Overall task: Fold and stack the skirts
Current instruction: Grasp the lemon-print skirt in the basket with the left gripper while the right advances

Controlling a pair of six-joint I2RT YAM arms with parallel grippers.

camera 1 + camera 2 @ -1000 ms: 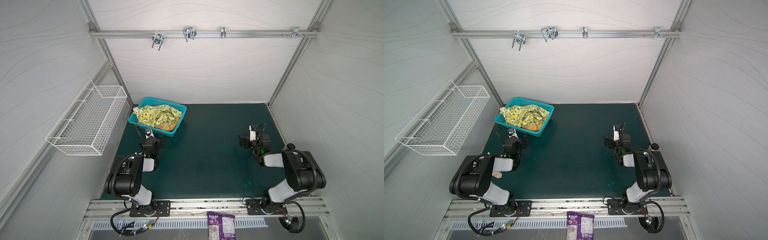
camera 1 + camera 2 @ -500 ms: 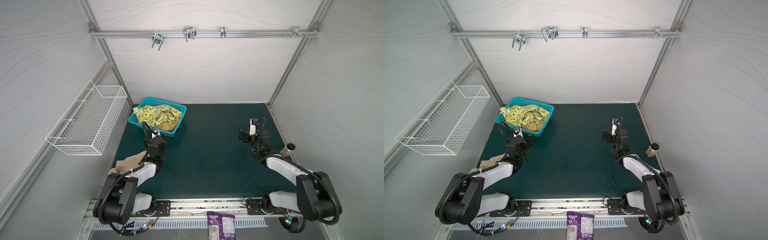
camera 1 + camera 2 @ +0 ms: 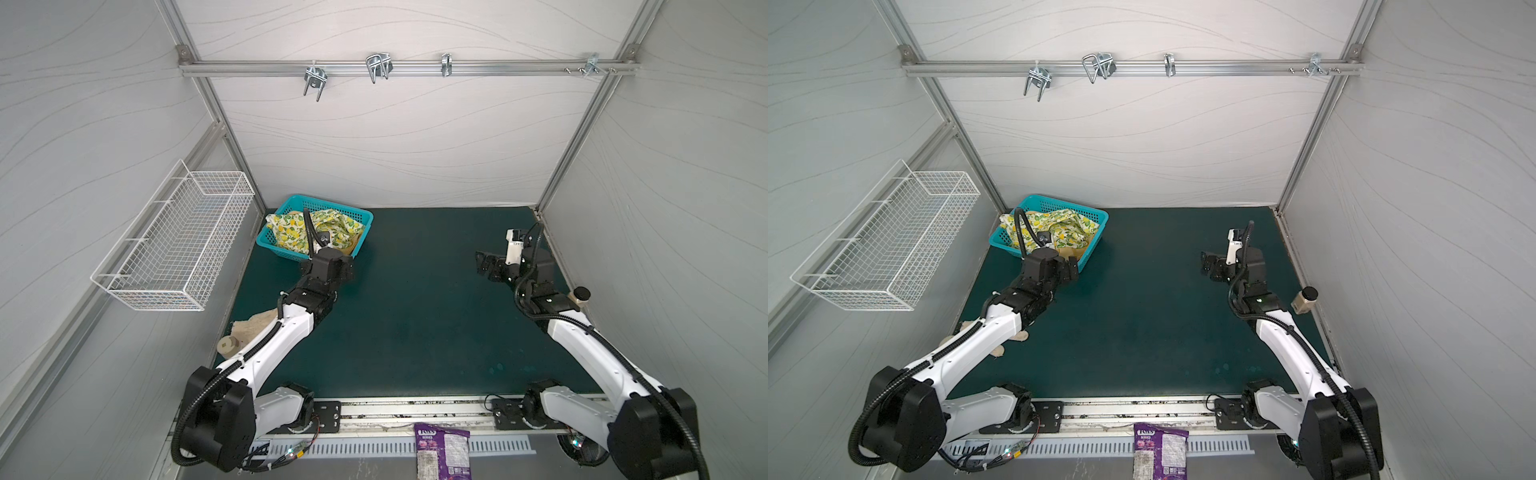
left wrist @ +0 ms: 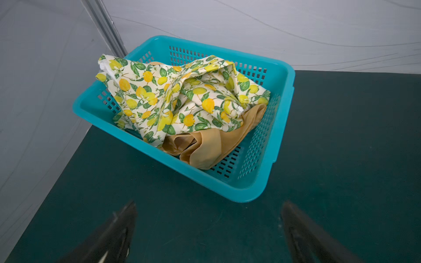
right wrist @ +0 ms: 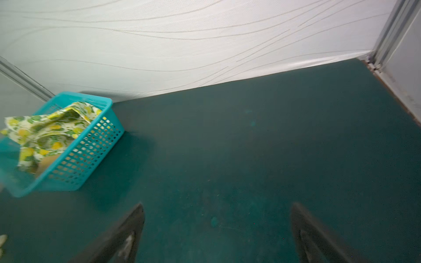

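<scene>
Jaws apart on my left gripper [image 4: 208, 203] and right gripper [image 5: 218, 207]. White lemon-print cloth skirt [image 4: 182, 98] sits far-left, nearest left; axis unclear.

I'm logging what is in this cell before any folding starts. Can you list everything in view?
lemon-print skirt: one, white with yellow lemons, crumpled on top in the basket
mustard skirt: one, mustard-yellow, under the lemon-print skirt
basket: one, turquoise, mat's far left corner
mat: one, dark green, covering the table
wire basket: one, white, left wall
rag: one, beige, partly under the left arm
cream bottle: one, cream, beside the rag
black-capped bottle: one, beige, mat's right edge
snack packet: one, purple, front rail
hooks: four, metal, back-wall rail
left gripper: one, black, open, facing the basket
right gripper: one, black, open, over the mat
</scene>
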